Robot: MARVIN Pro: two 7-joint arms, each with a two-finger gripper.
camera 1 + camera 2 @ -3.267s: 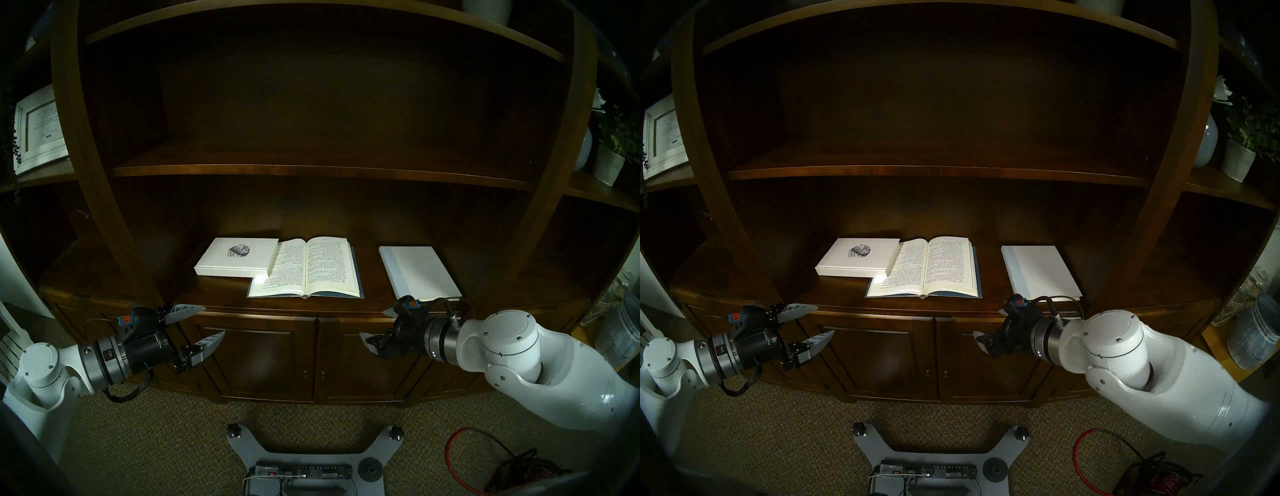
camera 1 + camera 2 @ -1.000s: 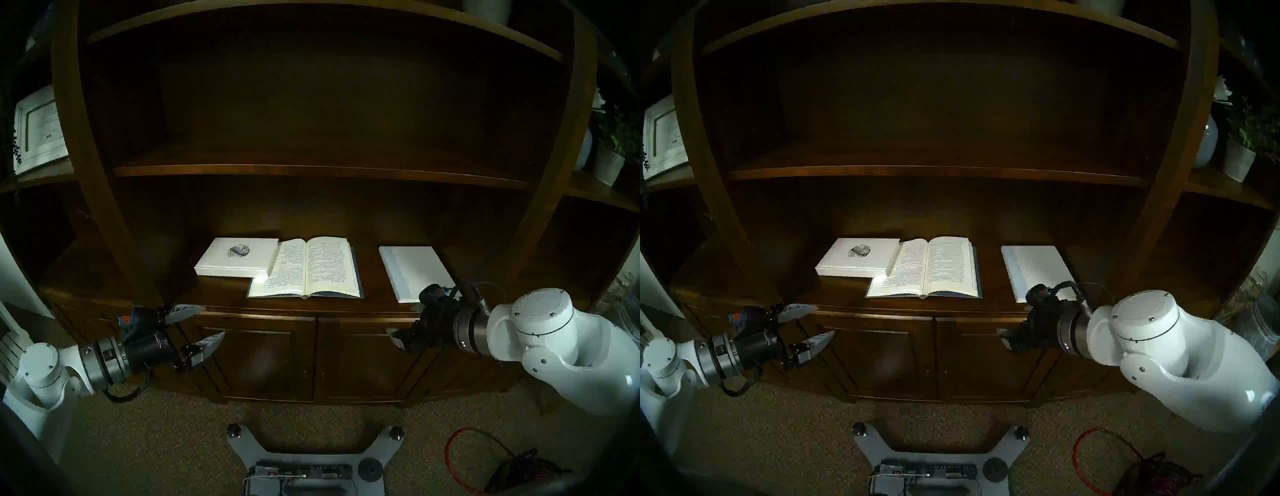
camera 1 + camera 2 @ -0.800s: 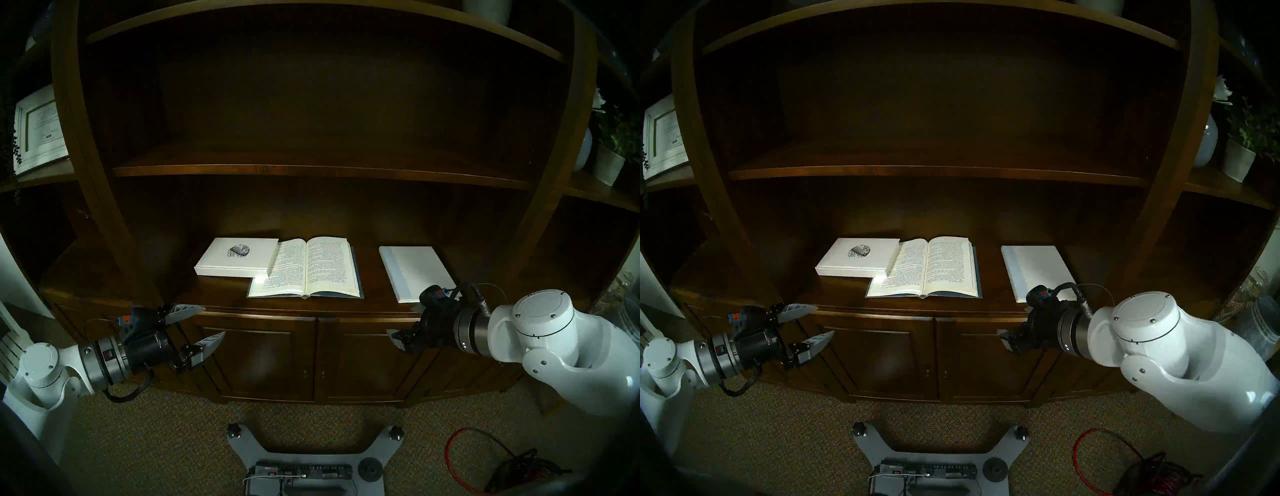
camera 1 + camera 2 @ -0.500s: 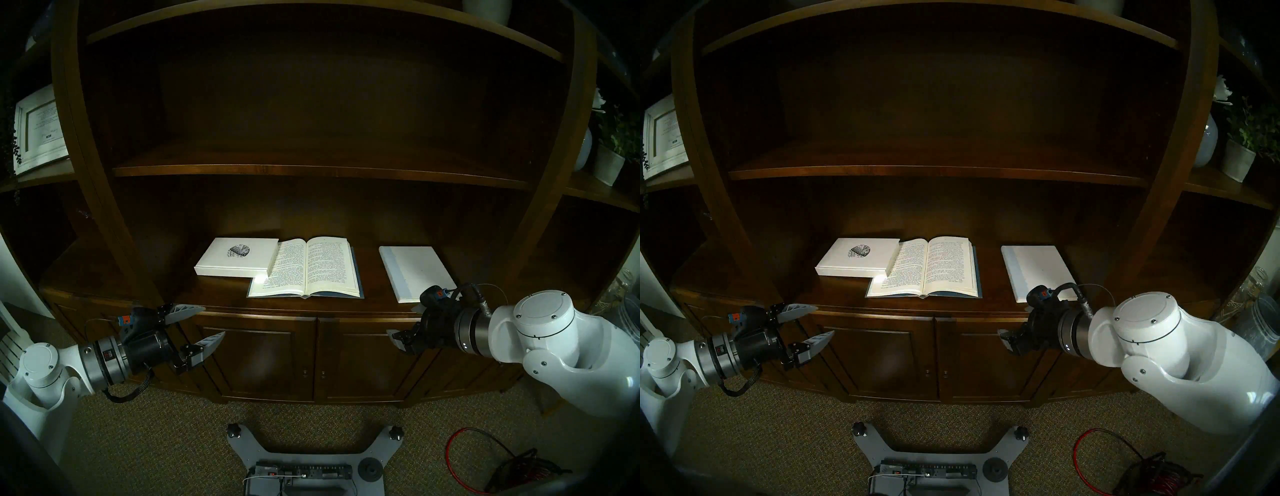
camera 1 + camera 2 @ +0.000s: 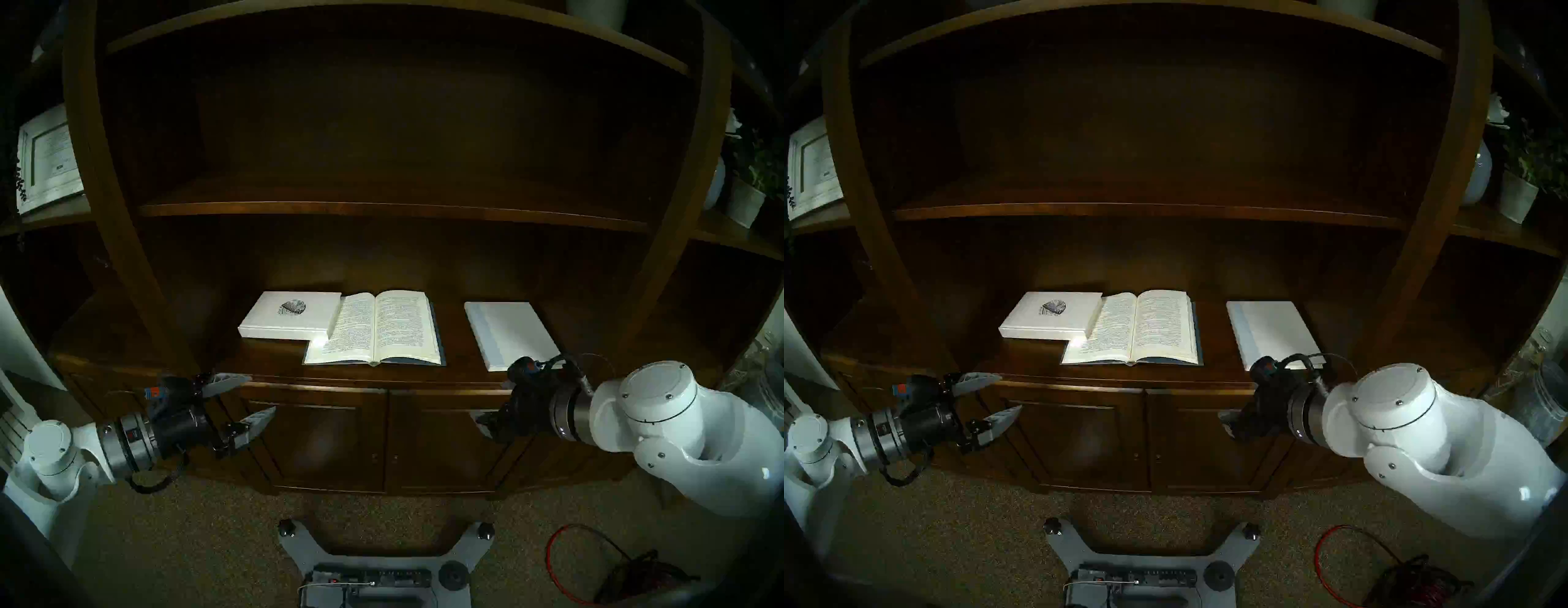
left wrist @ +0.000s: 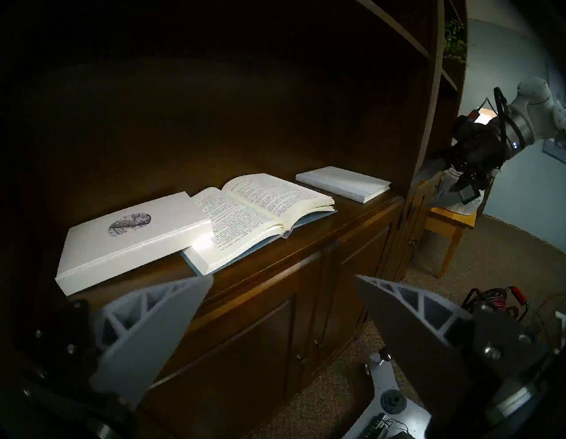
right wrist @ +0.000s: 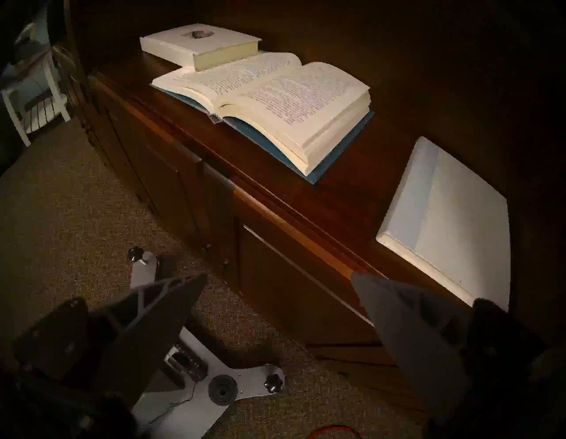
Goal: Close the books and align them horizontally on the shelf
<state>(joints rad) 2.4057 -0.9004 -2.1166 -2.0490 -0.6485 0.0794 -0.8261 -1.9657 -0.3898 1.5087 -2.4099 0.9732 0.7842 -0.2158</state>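
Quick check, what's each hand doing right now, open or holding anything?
Left hand: open, holding nothing, in front of the cabinet.
Right hand: open, holding nothing, near the plain white book.

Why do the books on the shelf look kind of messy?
The blue book in the middle lies wide open. The speckled white book is closed, but its corner rests on the open book's left page. The plain white book sits apart on the right, turned askew. All three lie on the shelf.
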